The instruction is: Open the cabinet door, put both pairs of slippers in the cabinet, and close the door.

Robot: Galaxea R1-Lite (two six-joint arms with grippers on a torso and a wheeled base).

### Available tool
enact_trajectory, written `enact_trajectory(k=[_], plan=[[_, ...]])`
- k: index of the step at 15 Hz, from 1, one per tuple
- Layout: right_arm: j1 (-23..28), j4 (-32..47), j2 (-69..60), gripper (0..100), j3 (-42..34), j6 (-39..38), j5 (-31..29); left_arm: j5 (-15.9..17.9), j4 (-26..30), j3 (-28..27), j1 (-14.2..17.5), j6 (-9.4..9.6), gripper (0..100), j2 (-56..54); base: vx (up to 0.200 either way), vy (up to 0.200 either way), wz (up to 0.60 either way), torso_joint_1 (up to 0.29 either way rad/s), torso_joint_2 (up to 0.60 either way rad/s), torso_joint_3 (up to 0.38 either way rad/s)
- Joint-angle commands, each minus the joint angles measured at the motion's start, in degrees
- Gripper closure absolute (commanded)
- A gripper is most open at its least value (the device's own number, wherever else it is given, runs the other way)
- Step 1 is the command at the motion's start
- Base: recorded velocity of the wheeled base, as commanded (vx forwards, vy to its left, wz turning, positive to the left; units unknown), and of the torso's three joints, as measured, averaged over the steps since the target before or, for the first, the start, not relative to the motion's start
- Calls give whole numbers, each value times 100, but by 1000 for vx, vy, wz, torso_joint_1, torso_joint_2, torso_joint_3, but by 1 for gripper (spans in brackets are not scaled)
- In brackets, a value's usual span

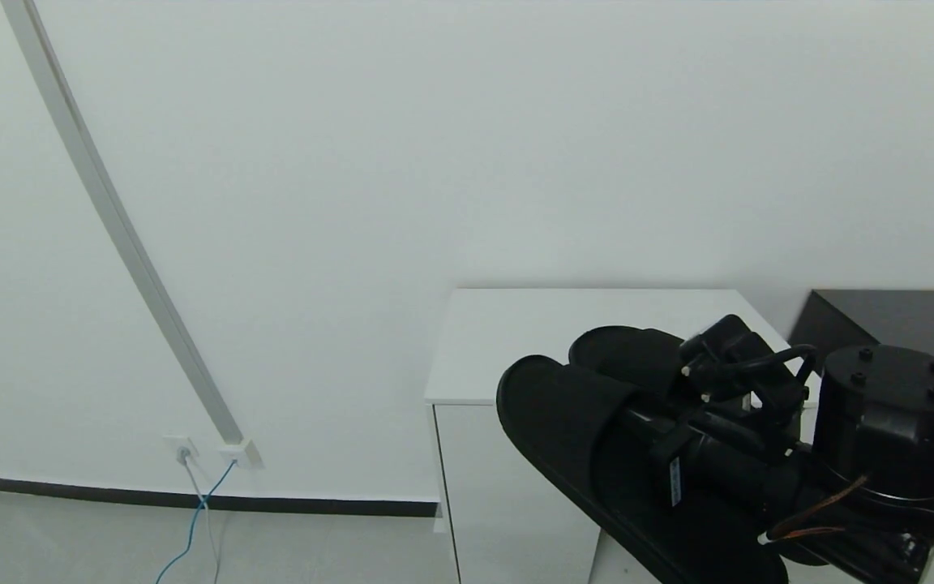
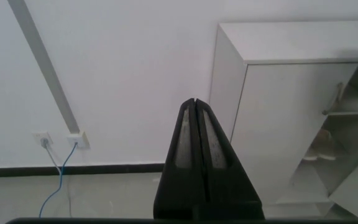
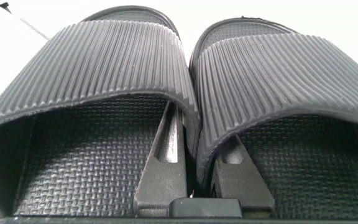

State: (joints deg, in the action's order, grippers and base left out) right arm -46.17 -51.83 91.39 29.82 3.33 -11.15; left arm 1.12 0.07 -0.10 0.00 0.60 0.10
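Note:
A pair of black slippers [image 1: 564, 414] hangs in the air in front of the white cabinet [image 1: 516, 341], at about the height of its top. My right gripper [image 1: 647, 418] is shut on the pair. One finger [image 3: 166, 155] lies inside each slipper [image 3: 104, 68], clamping their adjoining inner sides. My left gripper [image 2: 194, 106] is shut with nothing in it, out on the left side and pointing at the wall beside the cabinet [image 2: 278, 124]. The cabinet's right part stands open, showing shelves [image 2: 353, 112]. Something pale [image 2: 319, 149], maybe the other slippers, lies inside.
A white wall stands behind the cabinet, with a slanted grey cable duct [image 1: 110, 211]. Wall sockets [image 1: 183, 448] and a blue cable [image 1: 191, 519] sit low at the left. A dark piece of furniture [image 1: 897, 312] stands to the right of the cabinet.

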Motion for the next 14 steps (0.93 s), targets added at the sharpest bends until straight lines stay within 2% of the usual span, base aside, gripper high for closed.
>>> enact_trajectory(k=[1, 12, 14], plan=[[-6, -11, 45, 100, -20, 1, 8, 2, 1, 1, 0, 2, 100, -1, 0, 0, 0, 0, 0, 0], [-15, -11, 80, 100, -99, -25, 17, -7, -7, 1, 0, 2, 100, -1, 0, 0, 0, 0, 0, 0], [-15, -11, 89, 100, -108, -25, 17, -7, -7, 1, 0, 2, 100, -1, 0, -200, 0, 2, 2, 5]])
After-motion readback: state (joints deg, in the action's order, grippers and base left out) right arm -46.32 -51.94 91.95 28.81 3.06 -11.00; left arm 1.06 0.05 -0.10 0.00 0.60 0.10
